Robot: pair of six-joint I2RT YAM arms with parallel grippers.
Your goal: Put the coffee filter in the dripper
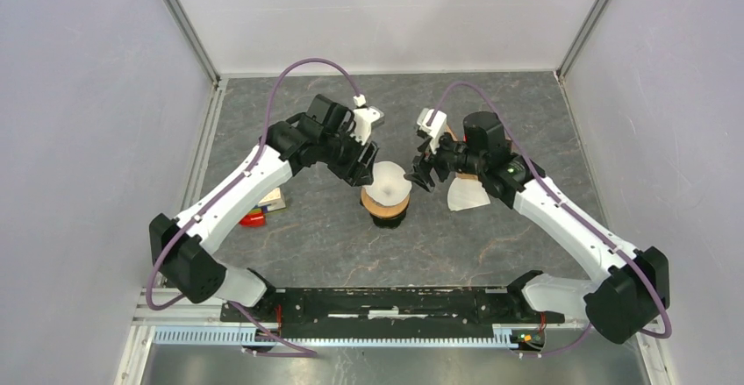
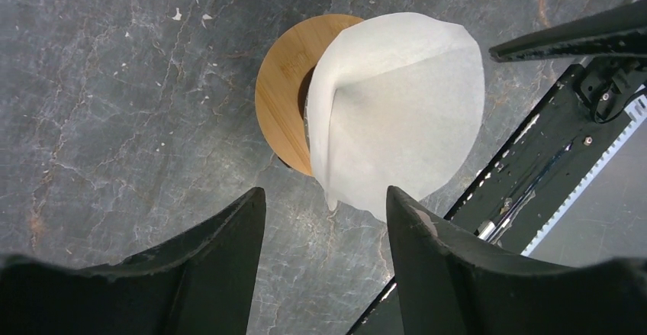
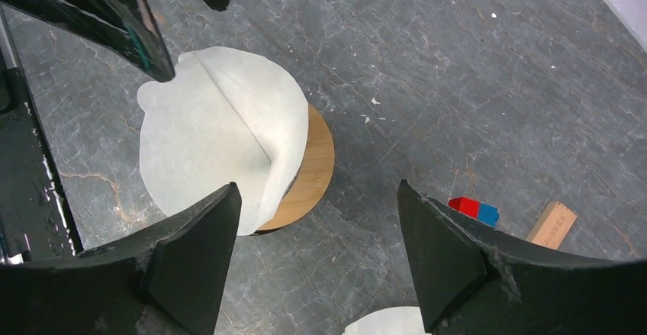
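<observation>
From the top external view, a thin white puffed paper coffee filter (image 1: 387,179) is seen resting on a small glass dripper with a light-brown wooden collar ring (image 1: 386,209), mid-way across the dark grey marbled surface (image 1: 307,245). The left gripper (image 1: 366,164) and right gripper (image 1: 422,174) are placed close on either side of it. A flat fan-folded white paper filter (image 1: 465,195) is partly covered by the right arm.

In the left wrist view, the jaws are spread wide with nothing gripped. The coffee filter (image 2: 397,114) is tilted over the collar ring (image 2: 282,98), overhanging one side.

In the right wrist view, the jaws are likewise held wide and empty. The coffee filter (image 3: 214,136) is laid across most of the collar (image 3: 317,169). Whether its tip is seated cannot be told. A red-and-blue block (image 3: 473,208) and a pale wooden block (image 3: 551,224) are seen well apart from it.
</observation>
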